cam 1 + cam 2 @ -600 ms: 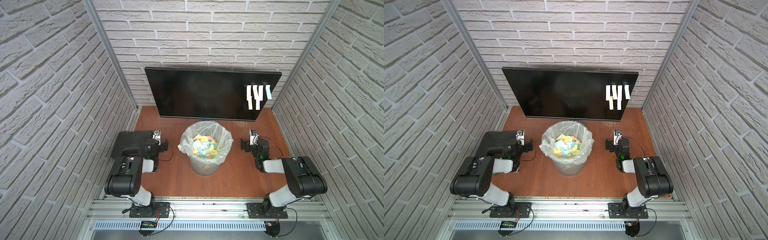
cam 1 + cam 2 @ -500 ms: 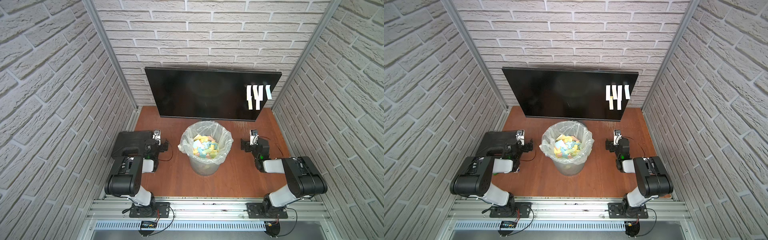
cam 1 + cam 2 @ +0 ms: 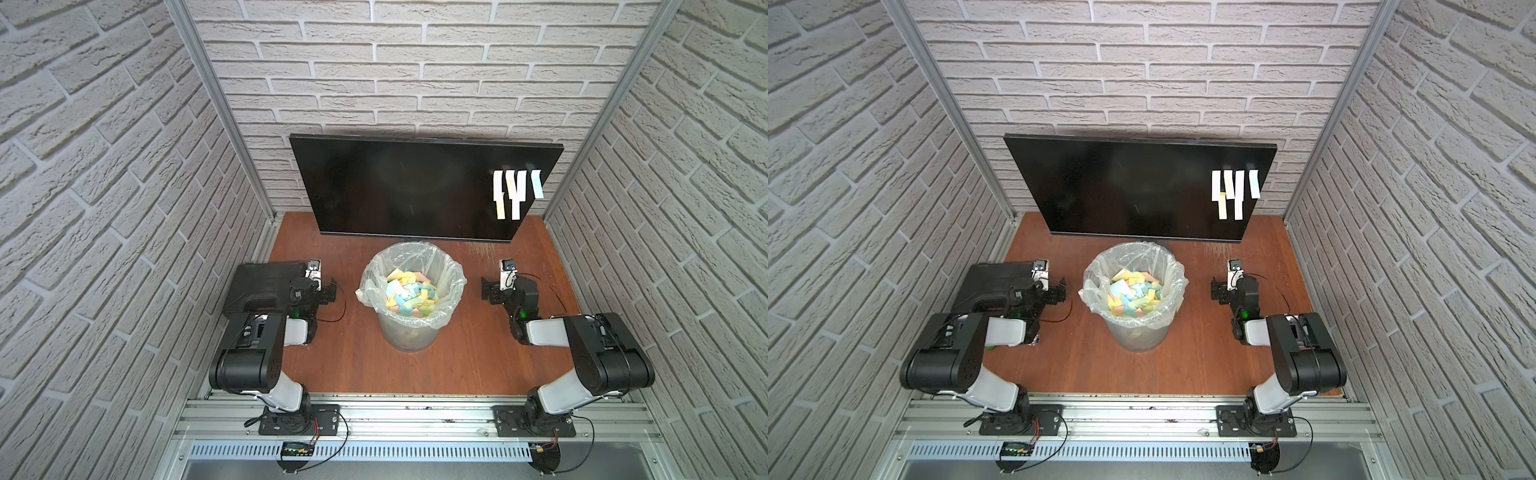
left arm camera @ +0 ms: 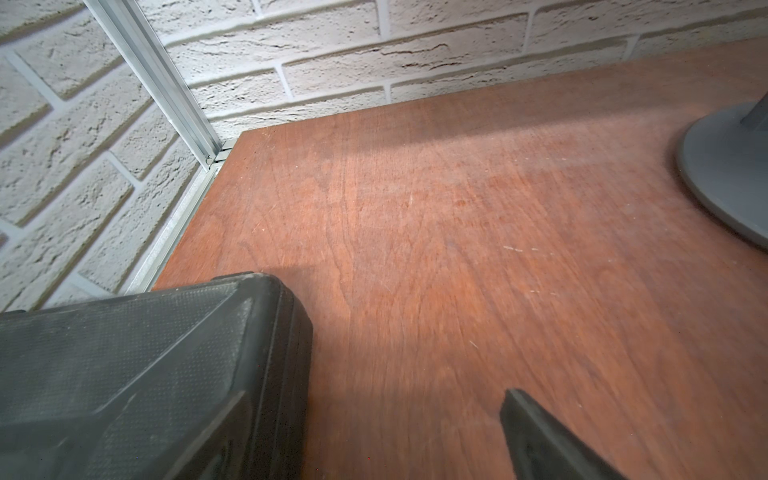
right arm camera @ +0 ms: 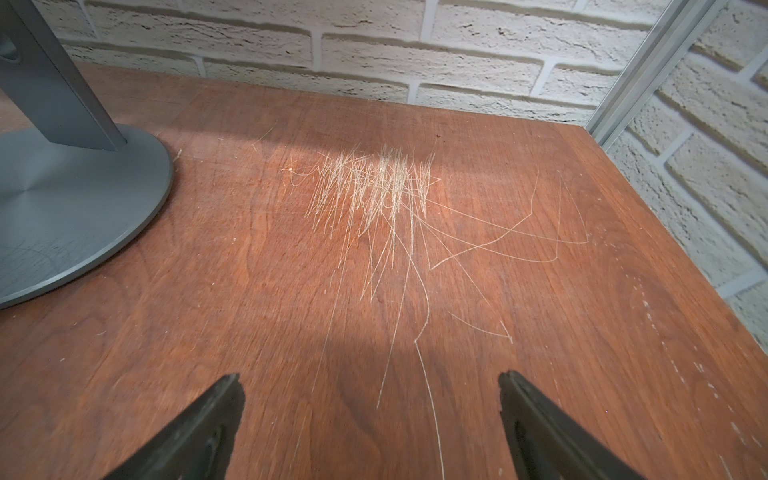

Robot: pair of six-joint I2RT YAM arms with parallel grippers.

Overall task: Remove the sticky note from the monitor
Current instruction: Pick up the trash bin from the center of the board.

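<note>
**Fig. Left pincer (image 3: 327,289) and right pincer (image 5: 369,376) rest wide open, empty.**
We fear grabbing two sticky notes (image 3: 516,199) on the monitor (image 3: 395,187): they hang crowded, some overlapping.

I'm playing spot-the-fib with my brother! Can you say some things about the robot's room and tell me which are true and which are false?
1. Sticky notes are stuck on the monitor screen. True.
2. The bin is empty. False: the bin is full of colourful paper bits.
3. The right pincer is open and holds nothing. True.
4. The black case sits by the right arm. False: the black case sits by the left arm.
5. The bin stands between the left arm and the right arm. True.
</note>
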